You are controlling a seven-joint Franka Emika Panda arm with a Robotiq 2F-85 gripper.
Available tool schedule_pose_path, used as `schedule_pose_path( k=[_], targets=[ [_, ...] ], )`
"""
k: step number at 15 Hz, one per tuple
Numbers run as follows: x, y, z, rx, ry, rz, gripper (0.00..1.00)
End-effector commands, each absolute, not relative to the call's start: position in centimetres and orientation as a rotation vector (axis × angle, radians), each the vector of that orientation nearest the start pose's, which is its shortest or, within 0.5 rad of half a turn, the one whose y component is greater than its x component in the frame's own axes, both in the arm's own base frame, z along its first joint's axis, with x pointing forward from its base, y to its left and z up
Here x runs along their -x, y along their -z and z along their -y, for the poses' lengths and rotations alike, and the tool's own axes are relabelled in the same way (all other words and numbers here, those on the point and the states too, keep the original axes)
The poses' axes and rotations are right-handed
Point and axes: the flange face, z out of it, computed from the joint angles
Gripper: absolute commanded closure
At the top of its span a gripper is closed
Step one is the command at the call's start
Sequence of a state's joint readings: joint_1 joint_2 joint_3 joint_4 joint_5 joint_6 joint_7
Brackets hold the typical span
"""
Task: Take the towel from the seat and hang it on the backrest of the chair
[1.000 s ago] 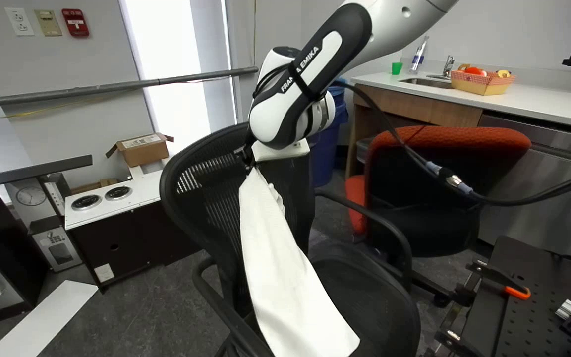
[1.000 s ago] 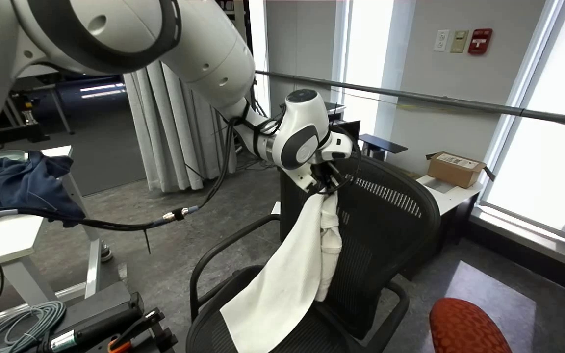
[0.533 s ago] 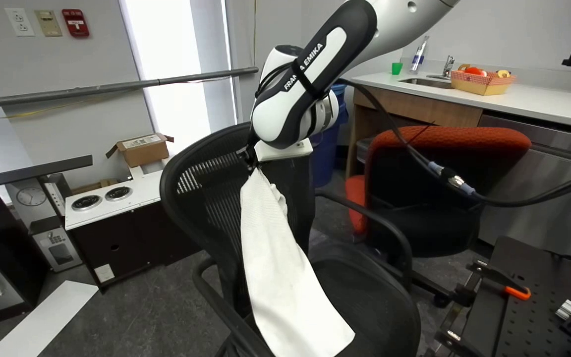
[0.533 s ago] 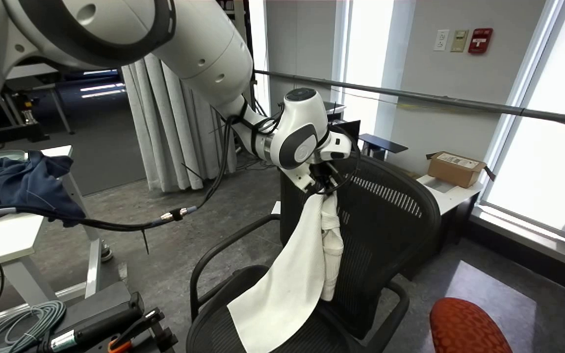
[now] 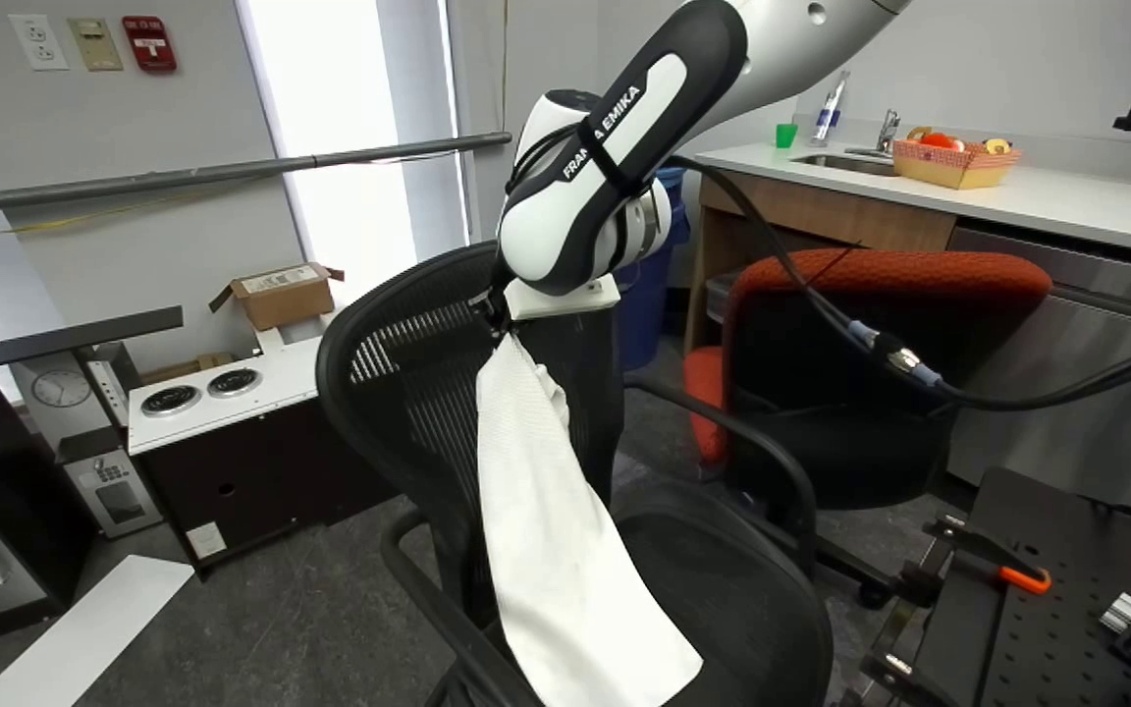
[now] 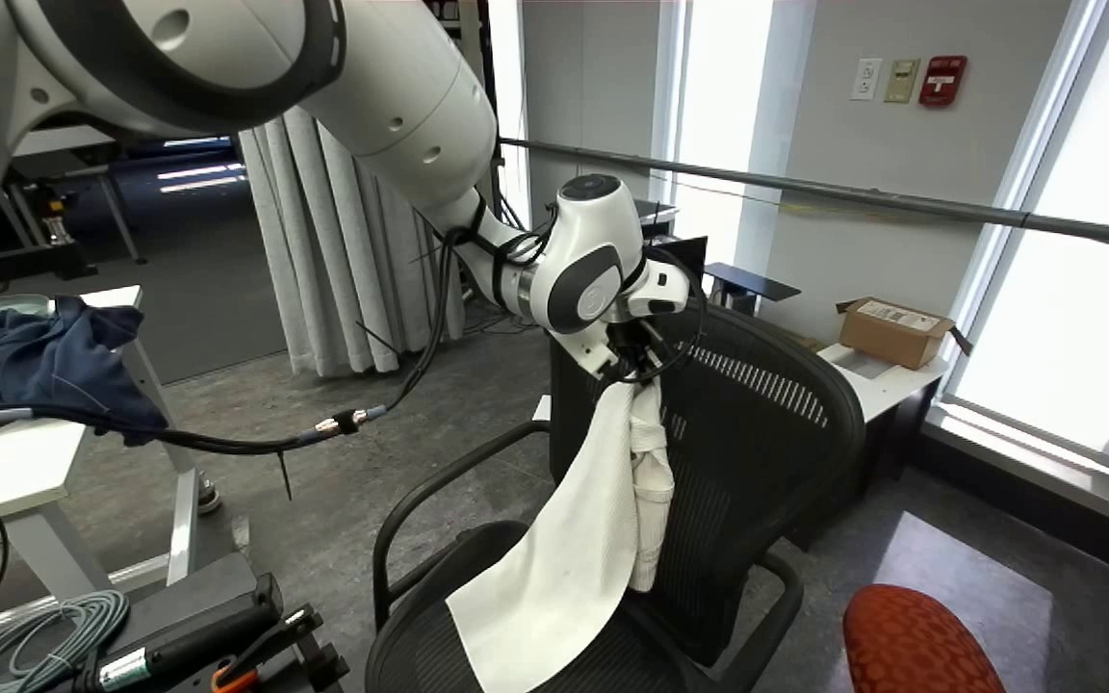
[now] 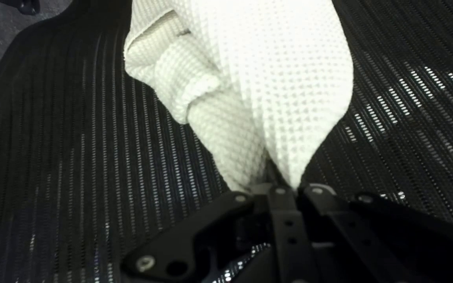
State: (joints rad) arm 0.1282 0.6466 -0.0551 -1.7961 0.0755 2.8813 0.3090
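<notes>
The white towel point(image 5: 556, 550) hangs from my gripper point(image 5: 495, 316) in front of the black mesh backrest point(image 5: 428, 393). Its lower part rests on the black seat point(image 5: 732, 589) of the chair point(image 5: 786, 462). In an exterior view the towel point(image 6: 574, 549) hangs in two parts: a wide one spreading onto the seat point(image 6: 425, 640) and a narrow folded one beside the backrest point(image 6: 757, 462). In the wrist view my gripper point(image 7: 296, 189) is shut on the upper end of the towel point(image 7: 281, 74), with mesh behind it. The gripped end is hidden between the fingers.
An orange-red chair point(image 5: 880, 270) stands beside the black chair. A black cart point(image 5: 1047, 589) with clamps is near the seat. A toy stove point(image 5: 232, 393) and a cardboard box point(image 6: 896, 332) are behind the backrest. A cable point(image 6: 246, 443) hangs from the arm.
Compared with one second ago, the arm has shifted very slightly and the towel's lower edge has slid a little across the seat toward the backrest. Over the last half second nothing visibly moves.
</notes>
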Motion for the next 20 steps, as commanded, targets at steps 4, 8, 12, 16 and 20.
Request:
schedule_pose_path(
  k=[4,8,12,16,20],
  targets=[
    [-70.1,-30.4,-7.1,2.851,0.791,-0.385,0.99],
    [-71.3,-37.3,-8.3,2.758,0.924,-0.371,0.99],
    [-73.8,-44.1,-7.9,2.670,1.099,-0.383,0.99],
    [-77.2,-48.4,-6.4,2.621,1.203,-0.419,0.99],
    [-79.7,-49.5,-5.0,2.622,1.264,-0.437,0.99]
  ],
)
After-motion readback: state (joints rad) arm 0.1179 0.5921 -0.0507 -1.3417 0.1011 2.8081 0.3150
